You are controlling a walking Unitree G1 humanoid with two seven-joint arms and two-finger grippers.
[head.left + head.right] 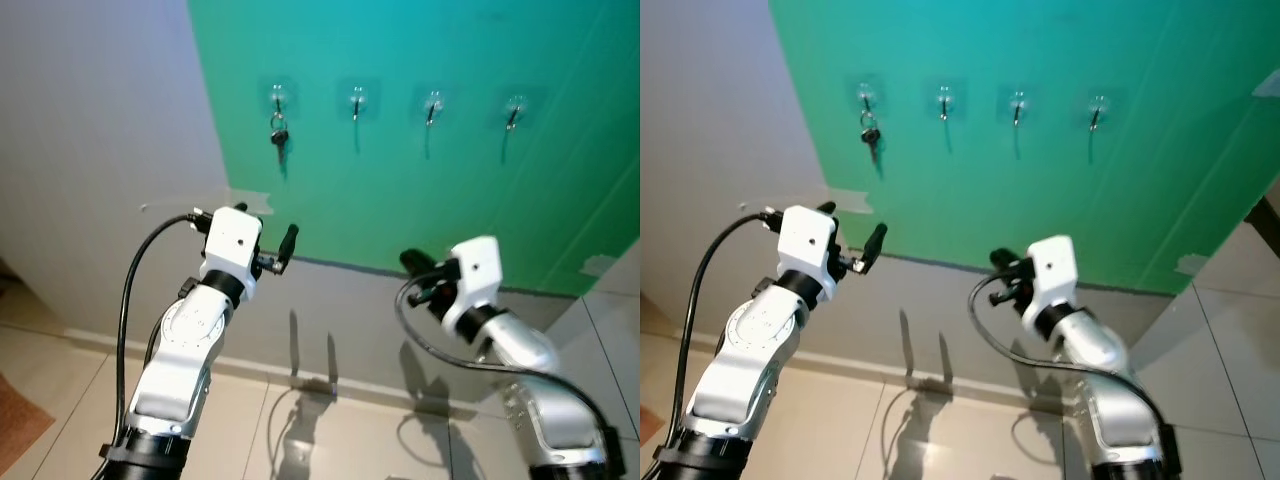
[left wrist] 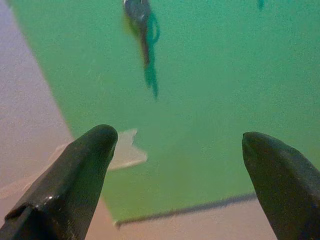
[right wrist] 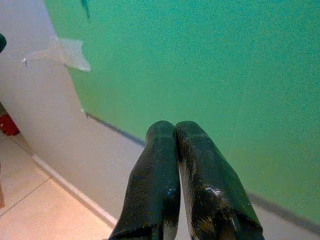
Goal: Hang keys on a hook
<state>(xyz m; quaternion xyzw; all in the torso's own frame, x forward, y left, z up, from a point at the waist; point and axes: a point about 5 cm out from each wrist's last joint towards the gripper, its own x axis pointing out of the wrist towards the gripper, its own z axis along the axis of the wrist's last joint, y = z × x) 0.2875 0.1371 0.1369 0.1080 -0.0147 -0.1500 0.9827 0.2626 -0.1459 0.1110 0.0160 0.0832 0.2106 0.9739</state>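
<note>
Keys (image 1: pixel 279 137) dangle from the leftmost clear hook (image 1: pixel 277 98); left tool (image 2: pixel 180 150) spread, right tool (image 3: pixel 175 131) pressed together.

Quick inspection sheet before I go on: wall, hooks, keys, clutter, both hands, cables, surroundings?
Surface: green wall panel, torn patch at its lower left edge.
Job's things: four hooks in a row; keys hang on the leftmost hook; the other three bare.
Clutter: nothing seen.
Hands: left hand open, empty, below the keys; right hand shut, empty.
Cables: black cable loops beside the left arm; another under the right wrist.
Surroundings: grey lower wall, tiled floor.
</note>
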